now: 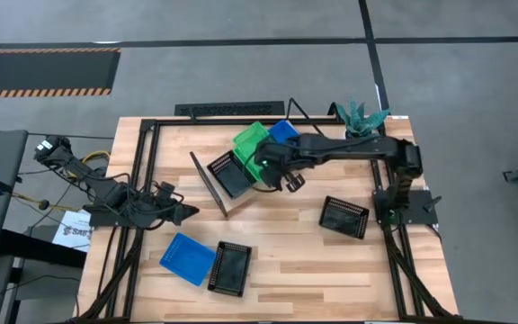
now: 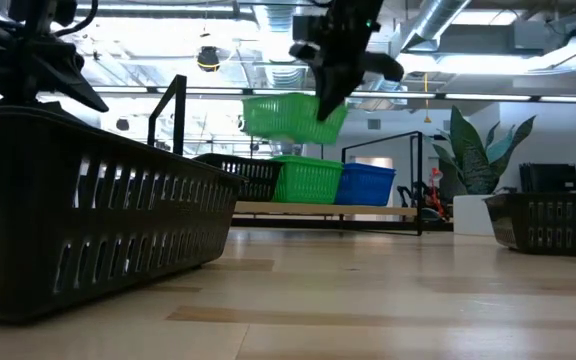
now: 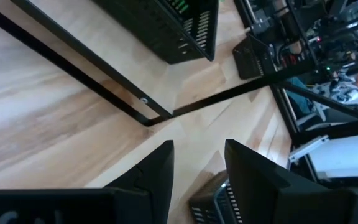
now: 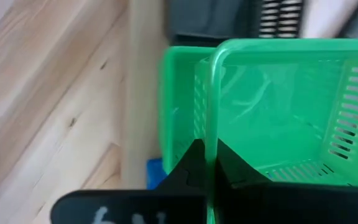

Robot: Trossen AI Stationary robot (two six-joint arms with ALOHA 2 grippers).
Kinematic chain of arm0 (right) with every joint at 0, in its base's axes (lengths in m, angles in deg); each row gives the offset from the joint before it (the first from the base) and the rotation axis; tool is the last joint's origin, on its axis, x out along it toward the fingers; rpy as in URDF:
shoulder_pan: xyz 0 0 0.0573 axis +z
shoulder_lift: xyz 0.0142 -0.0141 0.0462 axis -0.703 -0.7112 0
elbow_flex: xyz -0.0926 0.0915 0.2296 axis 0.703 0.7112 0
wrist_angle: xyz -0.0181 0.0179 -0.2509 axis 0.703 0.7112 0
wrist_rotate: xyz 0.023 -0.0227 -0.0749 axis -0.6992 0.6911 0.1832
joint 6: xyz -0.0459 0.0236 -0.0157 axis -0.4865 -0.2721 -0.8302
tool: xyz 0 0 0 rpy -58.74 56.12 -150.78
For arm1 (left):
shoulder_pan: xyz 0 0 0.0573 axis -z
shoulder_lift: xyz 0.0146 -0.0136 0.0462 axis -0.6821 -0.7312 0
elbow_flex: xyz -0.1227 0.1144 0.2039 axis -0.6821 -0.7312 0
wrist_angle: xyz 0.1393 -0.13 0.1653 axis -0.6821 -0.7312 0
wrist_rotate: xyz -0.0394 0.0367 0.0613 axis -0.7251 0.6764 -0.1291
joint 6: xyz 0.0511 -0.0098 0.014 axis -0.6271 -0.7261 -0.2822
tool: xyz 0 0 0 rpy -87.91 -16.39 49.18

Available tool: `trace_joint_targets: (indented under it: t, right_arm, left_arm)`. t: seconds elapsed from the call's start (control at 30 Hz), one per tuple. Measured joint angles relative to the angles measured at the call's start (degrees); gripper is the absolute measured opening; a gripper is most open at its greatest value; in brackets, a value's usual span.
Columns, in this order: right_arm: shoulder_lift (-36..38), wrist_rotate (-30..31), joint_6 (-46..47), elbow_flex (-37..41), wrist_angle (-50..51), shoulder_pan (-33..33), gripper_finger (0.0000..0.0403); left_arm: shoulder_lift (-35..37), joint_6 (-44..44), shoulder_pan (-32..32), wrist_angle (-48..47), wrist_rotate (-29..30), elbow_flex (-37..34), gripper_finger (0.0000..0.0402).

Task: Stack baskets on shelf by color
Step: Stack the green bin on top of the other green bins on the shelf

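On the light wooden tabletop (image 1: 286, 261), no writing is legible. The right gripper (image 4: 207, 163) pinches the rim of a green perforated plastic basket (image 2: 286, 117), holding it above another green basket (image 2: 310, 180) on the light wood shelf (image 2: 318, 208). The left gripper (image 3: 197, 168), jaws apart, waits over the table's left side.

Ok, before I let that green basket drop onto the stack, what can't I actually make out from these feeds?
- High view: the right hand and arm cover the held green basket and the shelf's middle; how many green ones lie beneath stays hidden.
- Low view: a near black basket blocks the shelf's left part.
- Right wrist view: the held basket's wall hides the alignment below.
- Left wrist view: the left hand faces tabletop, a black frame and black baskets.
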Motion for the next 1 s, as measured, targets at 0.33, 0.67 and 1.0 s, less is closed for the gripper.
trace_joint_targets:
  t: [0.33, 0.67, 1.0]
  right_arm:
    - [-2.91, -1.73, -5.47, 0.13, 0.87, -0.41, 0.0011]
    - [-4.5, -1.71, -6.19, 0.04, 1.3, -2.28, 0.0016]
    - [-4.5, -1.79, -6.73, 0.04, 0.51, -2.33, 0.0024]
  left_arm:
    - [0.01, 0.0, 0.0, -1.3, 0.26, 0.0, 0.013]
    - [0.01, -0.02, 0.0, -1.41, 0.24, 0.0, 0.013]
    - [0.01, -0.42, 0.02, -1.47, 0.22, 0.0, 0.013]
